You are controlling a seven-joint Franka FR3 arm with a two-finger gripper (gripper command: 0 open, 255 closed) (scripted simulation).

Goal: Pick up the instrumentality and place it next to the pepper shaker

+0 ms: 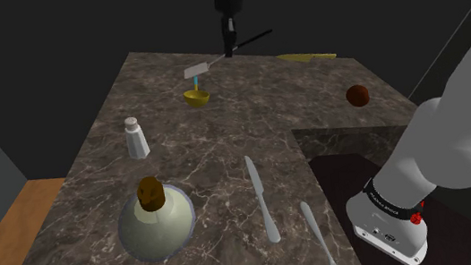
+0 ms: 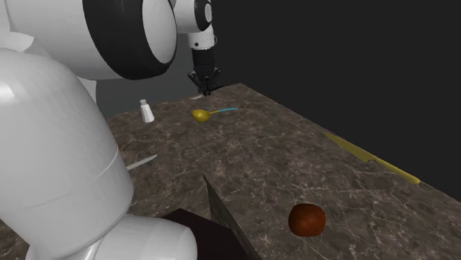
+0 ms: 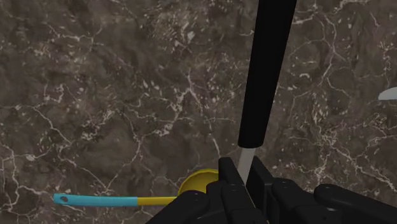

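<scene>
The pincer [image 3: 245, 170] grips the black-handled tool [image 3: 267, 63] by its shank above the marbled countertop [image 3: 95, 95]

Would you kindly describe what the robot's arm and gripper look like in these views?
The arm is built of thick, rounded, glossy white links, with a broad dark ring at a joint. Near its base, a black band carries small white lettering, beside a small red knob. The gripper is all black and blocky, with two squared fingers.
</scene>
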